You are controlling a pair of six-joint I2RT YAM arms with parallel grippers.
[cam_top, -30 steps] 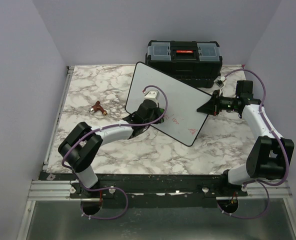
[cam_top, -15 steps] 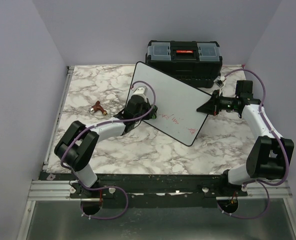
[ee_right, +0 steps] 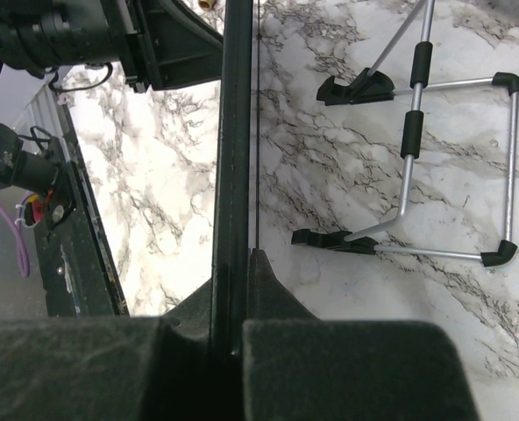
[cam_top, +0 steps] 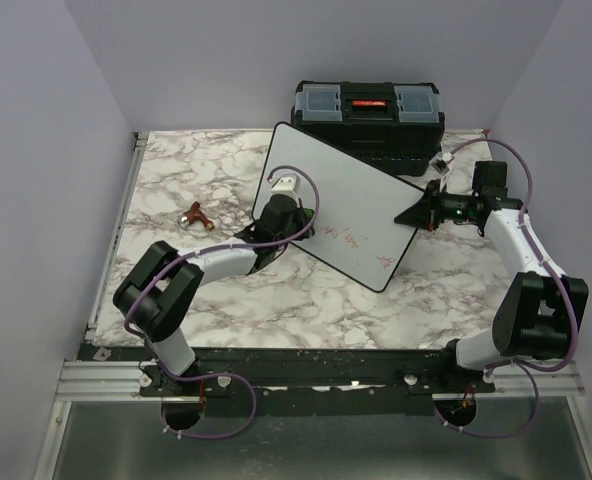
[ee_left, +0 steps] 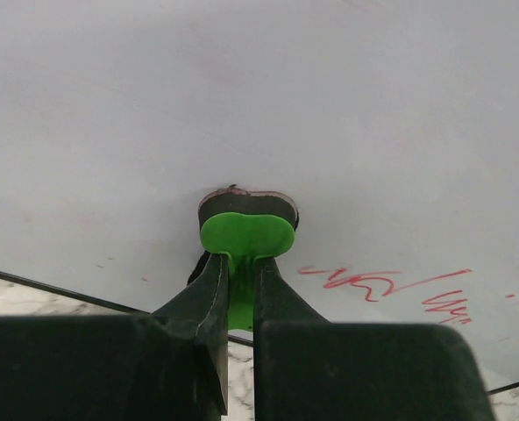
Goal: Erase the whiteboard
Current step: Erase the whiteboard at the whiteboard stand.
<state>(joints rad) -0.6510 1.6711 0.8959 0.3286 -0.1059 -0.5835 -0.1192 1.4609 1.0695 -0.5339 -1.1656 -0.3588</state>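
Left wrist cam shows green eraser (ee_left: 246, 235), prob. touching whiteboard (ee_left: 330, 105).

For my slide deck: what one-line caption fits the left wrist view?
Left gripper holds a green eraser against the whiteboard, red marker lines just to its right.

Red scribbles on white, black-framed whiteboard (cam_top: 346, 190); green eraser (ee_left: 246, 235); grey-veined white marble table (cam_top: 176, 170); black toolbox (cam_top: 321, 128), red latch.

Black toolbox (cam_top: 368, 112) at back — small coppery object (cam_top: 196, 214) left
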